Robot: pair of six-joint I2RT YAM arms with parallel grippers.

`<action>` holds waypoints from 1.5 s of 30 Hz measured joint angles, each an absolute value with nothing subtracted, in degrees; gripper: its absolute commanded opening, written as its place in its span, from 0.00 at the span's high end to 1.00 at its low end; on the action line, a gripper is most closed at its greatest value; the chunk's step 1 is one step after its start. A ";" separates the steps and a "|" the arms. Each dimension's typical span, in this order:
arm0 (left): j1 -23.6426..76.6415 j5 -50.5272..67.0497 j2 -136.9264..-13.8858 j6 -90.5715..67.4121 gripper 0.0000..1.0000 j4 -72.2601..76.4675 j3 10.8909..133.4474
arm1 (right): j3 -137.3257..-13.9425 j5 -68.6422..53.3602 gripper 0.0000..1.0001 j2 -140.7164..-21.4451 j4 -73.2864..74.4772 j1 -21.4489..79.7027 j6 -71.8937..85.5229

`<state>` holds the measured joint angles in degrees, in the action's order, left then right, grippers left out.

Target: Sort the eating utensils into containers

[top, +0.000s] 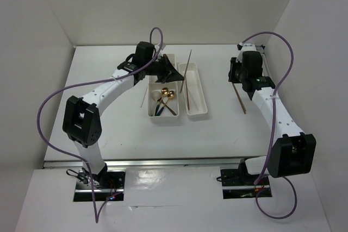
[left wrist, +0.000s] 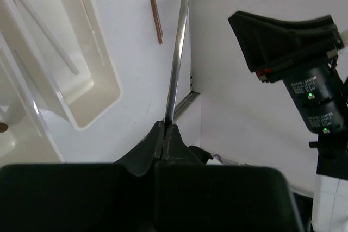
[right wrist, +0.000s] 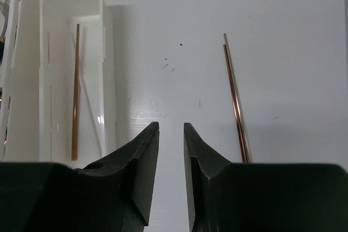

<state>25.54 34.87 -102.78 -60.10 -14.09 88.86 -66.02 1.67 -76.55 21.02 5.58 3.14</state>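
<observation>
My left gripper (top: 181, 77) is shut on a silver chopstick (top: 188, 62), held up at a slant over the long narrow tray (top: 202, 111); the left wrist view shows the stick (left wrist: 178, 52) running up from the closed fingertips. The narrow tray holds a copper chopstick (right wrist: 75, 96) and a white one (right wrist: 87, 107). The wide two-compartment tray (top: 153, 118) holds gold spoons (top: 167, 95) in its near compartment. My right gripper (right wrist: 171, 129) is open and empty above the table, just left of a copper chopstick (right wrist: 234, 101) that lies on the table (top: 239, 99).
A white chopstick (top: 144, 96) lies on the table left of the wide tray. White walls close in the table at the back and both sides. The right arm's gripper (left wrist: 293, 42) shows in the left wrist view, beyond the narrow tray (left wrist: 103, 91).
</observation>
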 measured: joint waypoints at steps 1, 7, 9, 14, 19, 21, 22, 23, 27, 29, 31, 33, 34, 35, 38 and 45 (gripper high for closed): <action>25.74 33.74 -103.09 -60.31 1.00 -13.91 88.86 | -66.00 1.85 0.68 -76.42 21.04 5.58 3.25; 29.10 21.96 -105.89 -60.10 1.00 -14.06 88.84 | -65.25 2.61 0.68 -75.42 20.95 5.58 3.57; 31.00 18.81 -107.59 -59.96 1.00 -14.31 88.71 | -64.82 2.68 0.68 -75.18 21.02 5.58 3.57; 34.52 13.78 -112.18 -58.76 1.00 -14.98 88.47 | -64.10 2.72 0.68 -75.09 21.06 5.58 3.60; 34.68 10.59 -114.56 -57.41 1.00 -15.64 88.47 | -64.10 2.79 0.68 -75.05 20.97 5.58 3.57; 34.61 9.69 -115.02 -57.10 1.00 -15.59 88.49 | -64.10 2.81 0.68 -75.00 20.99 5.58 3.57; 34.44 9.32 -115.33 -57.01 1.00 -15.57 88.51 | -64.10 2.83 0.68 -74.98 20.99 5.58 3.57; 34.33 9.19 -115.68 -57.01 1.00 -15.46 88.51 | -64.10 2.81 0.68 -74.89 21.04 5.58 3.53; 34.22 9.52 -117.86 -57.23 1.00 -15.00 89.65 | -64.03 2.85 0.70 -74.26 21.02 5.58 3.40; 34.24 9.50 -119.13 -57.25 1.00 -14.76 91.26 | -63.96 2.85 0.71 -73.91 20.97 5.58 3.36; 34.24 9.93 -120.36 -57.34 1.00 -14.26 92.60 | -63.51 2.83 0.71 -73.49 20.84 5.58 3.36; 34.24 10.46 -121.01 -57.45 0.86 -14.02 93.58 | -63.05 2.85 0.71 -73.30 21.02 5.58 3.29; 34.24 10.79 -121.23 -57.41 0.68 -13.72 93.95 | -62.85 2.85 0.69 -73.25 21.04 5.58 3.25; 34.24 11.16 -121.32 -57.69 0.55 -13.45 94.17 | -62.63 2.81 0.67 -73.23 21.02 5.58 3.16; 34.22 12.71 -121.32 -58.98 0.41 -12.29 94.50 | -62.28 2.63 0.64 -73.23 21.19 5.58 2.85; 34.24 13.08 -121.32 -55.02 0.44 -12.19 97.06 | -62.22 2.24 0.65 -73.23 20.88 5.58 0.23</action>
<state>34.24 13.08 -121.32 -55.02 -12.19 97.06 -62.22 2.24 -73.23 20.88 5.58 0.23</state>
